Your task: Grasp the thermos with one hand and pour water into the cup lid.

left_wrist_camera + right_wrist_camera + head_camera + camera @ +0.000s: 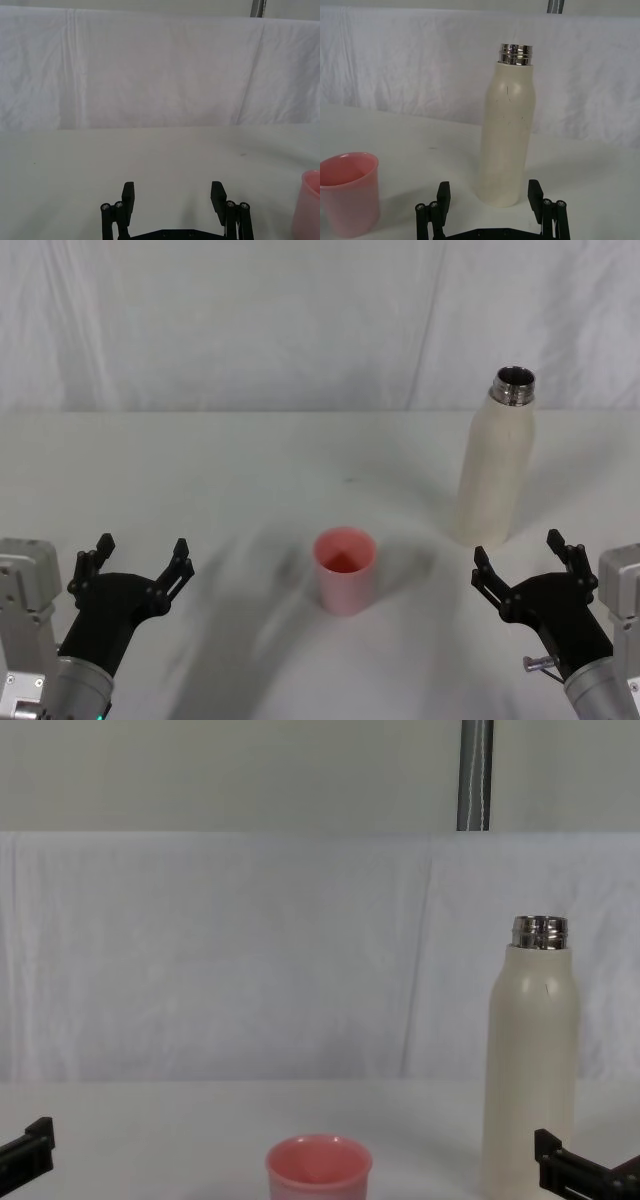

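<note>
Thermos (497, 465) stood upright on table (220, 470), right of centre, cap off, steel neck open; we could not see contents. Cup (345, 569) stood upright near centre, left of thermos and well apart; inside showed pink bottom, liquid not discernible. Our right gripper (526, 565) hovered just short of thermos base, fingers spread wide, holding nothing. Our left gripper (131, 565) hovered at left, well apart from cup, fingers likewise spread, empty.
</note>
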Robot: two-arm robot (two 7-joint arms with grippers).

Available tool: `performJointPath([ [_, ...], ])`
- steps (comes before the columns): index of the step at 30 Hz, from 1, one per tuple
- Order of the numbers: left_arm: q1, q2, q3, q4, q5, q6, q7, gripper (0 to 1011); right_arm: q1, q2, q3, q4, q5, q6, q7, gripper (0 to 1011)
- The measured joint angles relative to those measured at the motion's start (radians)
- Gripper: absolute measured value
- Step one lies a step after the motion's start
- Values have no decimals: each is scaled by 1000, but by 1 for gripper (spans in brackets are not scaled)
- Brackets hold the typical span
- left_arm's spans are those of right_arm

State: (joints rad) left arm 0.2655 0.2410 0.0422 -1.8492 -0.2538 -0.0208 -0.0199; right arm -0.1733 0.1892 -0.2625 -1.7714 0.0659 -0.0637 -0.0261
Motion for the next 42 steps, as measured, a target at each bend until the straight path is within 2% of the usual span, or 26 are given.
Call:
performJointPath([
  [34,0,0,0,0,0,0,0,1001,0,-1,1,0,0,-1,2,1000],
  [42,0,0,0,0,0,0,0,1001,-8,-13,29,-17,9,-11,42,1000],
])
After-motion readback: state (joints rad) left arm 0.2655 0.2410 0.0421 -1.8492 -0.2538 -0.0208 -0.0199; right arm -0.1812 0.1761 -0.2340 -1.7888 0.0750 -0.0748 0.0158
